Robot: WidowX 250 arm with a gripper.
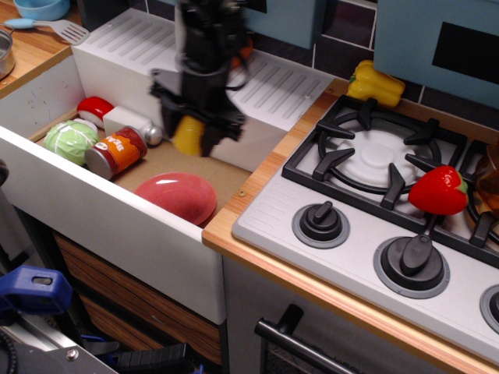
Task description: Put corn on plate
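My black gripper [192,137] hangs over the sink and is shut on the yellow toy corn [188,135], which points down between the fingers. The image of the arm is motion-blurred. The pinkish-red plate [178,196] lies flat on the sink floor, below and slightly toward the front of the corn. The corn is in the air, apart from the plate.
In the sink's left end lie a green cabbage ball [70,140], an orange can [116,151], a red and white item [95,108] and a white bottle [131,123]. A yellow bell pepper [376,82] sits behind the stove [374,202]; a red pepper [438,191] lies on the burner.
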